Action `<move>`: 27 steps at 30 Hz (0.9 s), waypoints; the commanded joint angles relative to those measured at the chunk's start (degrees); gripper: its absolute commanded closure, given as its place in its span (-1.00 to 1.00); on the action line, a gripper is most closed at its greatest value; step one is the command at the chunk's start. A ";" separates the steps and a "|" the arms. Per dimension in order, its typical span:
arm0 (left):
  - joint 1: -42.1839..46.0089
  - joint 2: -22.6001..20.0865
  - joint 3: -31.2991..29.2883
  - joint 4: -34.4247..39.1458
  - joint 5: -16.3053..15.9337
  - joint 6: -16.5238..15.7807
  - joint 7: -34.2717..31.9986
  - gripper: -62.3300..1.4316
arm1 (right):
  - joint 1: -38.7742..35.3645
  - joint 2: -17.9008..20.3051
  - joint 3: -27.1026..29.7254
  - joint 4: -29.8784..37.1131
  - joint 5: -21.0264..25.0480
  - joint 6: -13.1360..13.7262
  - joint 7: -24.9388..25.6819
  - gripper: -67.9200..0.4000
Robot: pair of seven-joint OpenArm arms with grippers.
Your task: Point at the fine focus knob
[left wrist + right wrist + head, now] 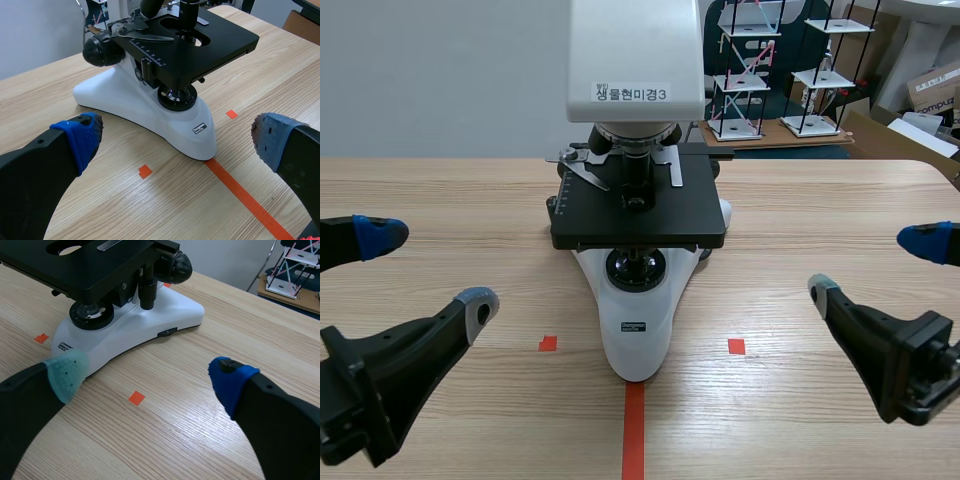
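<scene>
Fingers [80,140] spread on our left gripper [177,137] and right gripper [148,375]; the knob [179,266] looks rigid, so we'd touch, not grip.

The scene camera faces the microscope [636,320] head-on from between the arms, across the desk [820,210], while both wrist cameras look down at it from nearer, one from each flank, sharing its white base [125,107].

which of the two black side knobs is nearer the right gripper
The right-side knob, on the side of the microscope facing the right gripper; the left-side knob is on the opposite side.
</scene>
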 commanded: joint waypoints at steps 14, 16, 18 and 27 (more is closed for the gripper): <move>0.42 0.15 -0.37 0.26 -0.72 -0.07 -0.79 -1.00 | 8.57 0.02 0.07 -13.05 0.13 -4.76 8.26 0.98; 0.42 0.15 -0.37 0.26 -0.72 -0.07 -0.79 -1.00 | 12.07 0.04 0.07 -17.51 -0.61 -2.49 10.40 0.98; 0.42 0.15 -0.37 0.26 -0.72 -0.07 -0.79 -1.00 | 15.98 0.02 0.04 -21.77 -2.01 0.96 11.61 0.98; 0.42 0.15 -0.37 0.26 -0.72 -0.07 -0.79 -1.00 | 35.17 0.04 -3.65 -38.91 -5.88 8.52 12.48 0.98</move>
